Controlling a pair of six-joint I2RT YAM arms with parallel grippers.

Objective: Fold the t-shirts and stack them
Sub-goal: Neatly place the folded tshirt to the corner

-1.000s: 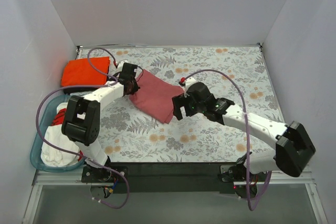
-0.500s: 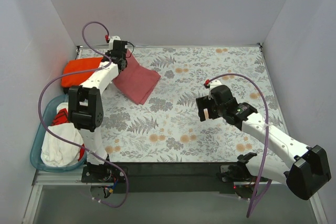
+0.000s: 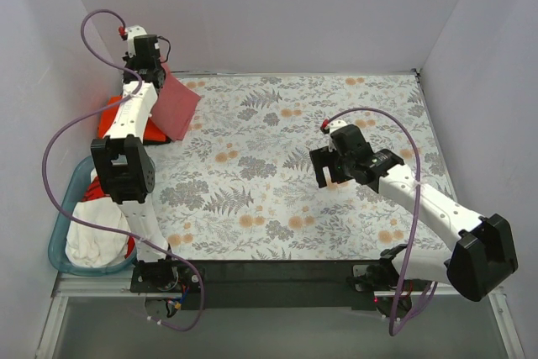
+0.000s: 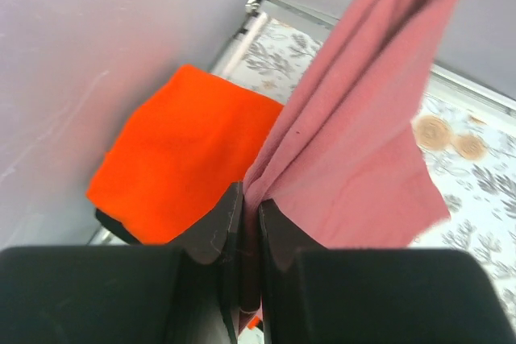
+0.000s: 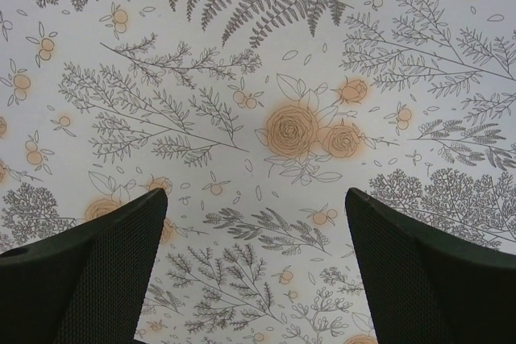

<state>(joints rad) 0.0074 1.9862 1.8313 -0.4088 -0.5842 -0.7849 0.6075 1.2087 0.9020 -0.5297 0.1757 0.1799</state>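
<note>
Now our left claw (image 4: 250, 199), clenched on the hanging rose-red t-shirt (image 4: 363, 134), has the orange t-shirt (image 4: 185, 159) just near-left, perhaps partly beneath; our right claw (image 5: 251, 199) gapes empty.

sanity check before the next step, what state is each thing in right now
dusty rose-red cloth t-shirt: folded, held up, hanging
left tool: shut on that t-shirt
bright orange cloth t-shirt: folded, lying flat
right tool: open, empty
teal plastic basket: holding white cloth
</note>
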